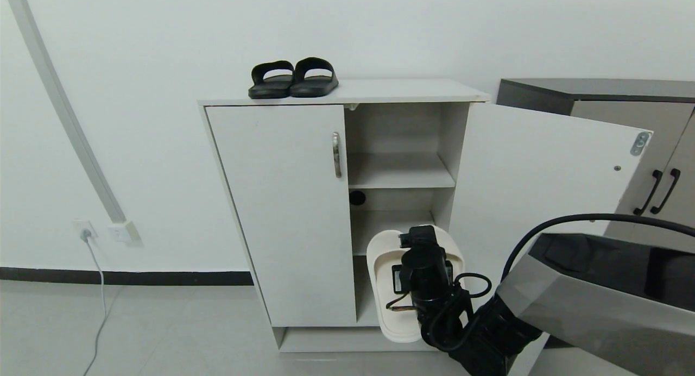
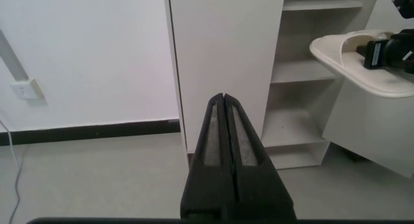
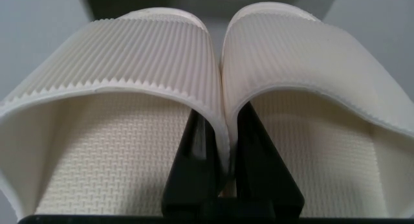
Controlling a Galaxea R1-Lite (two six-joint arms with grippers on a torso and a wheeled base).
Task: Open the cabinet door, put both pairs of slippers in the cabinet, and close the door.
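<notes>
1. Head view: black slippers (image 1: 293,78) side by side on top of the cabinet (image 1: 347,91); left door (image 1: 282,213) shut, right door (image 1: 537,186) swung wide. White slippers (image 1: 383,267) in the right gripper (image 1: 422,240), just in front of the open half, level with the lower shelves (image 1: 391,224).
2. Left wrist view: left gripper (image 2: 223,104) above the floor (image 2: 97,172), fingers pressed together, nothing between them, facing the shut left door.
3. Right wrist view: right gripper clamped tight on the touching inner edges of the white slippers, pair held side by side.
</notes>
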